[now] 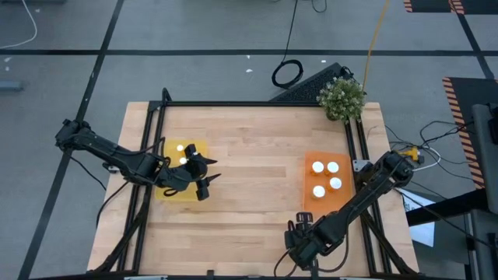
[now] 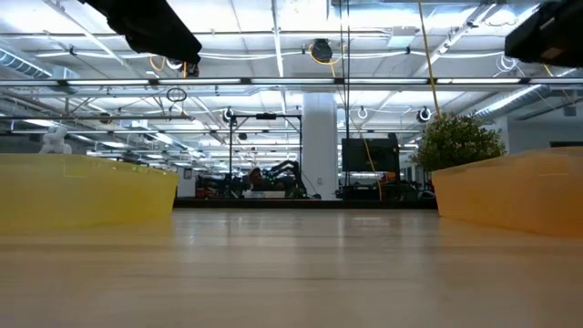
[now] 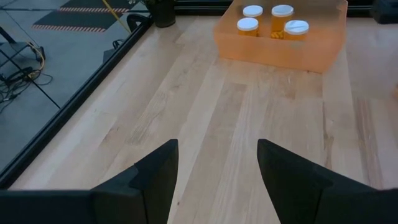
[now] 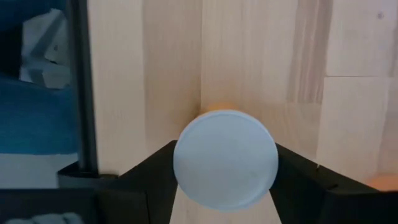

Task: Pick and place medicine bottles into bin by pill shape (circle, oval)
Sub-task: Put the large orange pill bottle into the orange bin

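Note:
My right gripper [image 1: 299, 233] is near the table's front edge, shut on a medicine bottle whose round white cap [image 4: 225, 158] fills its wrist view; a bit of the amber body [image 4: 214, 109] shows behind the cap. In the high view the arm hides this bottle. The orange bin [image 1: 309, 179] at the right holds several upright white-capped bottles [image 1: 318, 166]. The yellow bin [image 1: 198, 148] at the left holds two [image 1: 180, 148]. My left gripper [image 1: 204, 177] hovers open at the yellow bin's right edge with nothing between its fingers [image 3: 155, 174]. My right gripper holds the bottle at its white cap [image 4: 186, 163], pinched between the two fingers, one on each side of the rim. The fingers point down from above and the cap faces up at the camera. Whether the bottle's base stands on the table, I cannot tell.
A potted plant [image 1: 342, 97] stands at the table's far right corner. Black frame rails [image 1: 257, 103] run along the far edge and both sides. Bare wood [image 1: 257, 179] lies between the two bins.

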Controlling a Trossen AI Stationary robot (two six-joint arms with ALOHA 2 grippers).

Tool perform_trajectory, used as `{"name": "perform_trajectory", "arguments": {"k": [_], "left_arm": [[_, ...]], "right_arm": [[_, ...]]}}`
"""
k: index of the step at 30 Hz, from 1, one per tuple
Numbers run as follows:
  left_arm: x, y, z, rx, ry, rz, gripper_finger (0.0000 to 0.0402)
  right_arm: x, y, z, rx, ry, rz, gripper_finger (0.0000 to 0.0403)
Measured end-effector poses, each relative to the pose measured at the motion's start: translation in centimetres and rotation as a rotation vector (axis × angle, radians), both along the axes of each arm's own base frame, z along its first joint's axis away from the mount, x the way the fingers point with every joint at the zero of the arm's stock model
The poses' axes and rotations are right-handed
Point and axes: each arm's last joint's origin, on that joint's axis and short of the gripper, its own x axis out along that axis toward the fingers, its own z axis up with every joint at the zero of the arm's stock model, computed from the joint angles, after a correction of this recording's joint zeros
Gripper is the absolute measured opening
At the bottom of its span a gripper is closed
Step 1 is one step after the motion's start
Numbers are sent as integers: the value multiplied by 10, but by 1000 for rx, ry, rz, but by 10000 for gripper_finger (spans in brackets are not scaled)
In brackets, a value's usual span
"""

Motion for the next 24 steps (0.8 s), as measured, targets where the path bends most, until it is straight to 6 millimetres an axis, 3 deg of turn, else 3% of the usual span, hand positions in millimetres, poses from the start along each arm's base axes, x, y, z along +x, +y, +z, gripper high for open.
{"name": "perform_trajectory", "arguments": {"k": [7,19,24], "left_arm": [[0,0,0,0,-2,0,223],[0,0,0,1,-1,-1,223],[0,0,0,2,0,-1,223]], "right_arm": [[-13,-13,30,17,-9,-45,221],[-64,-59,94,-94,-12,-169,211],[-87,-77,111,-181,-15,-213,213]]}}
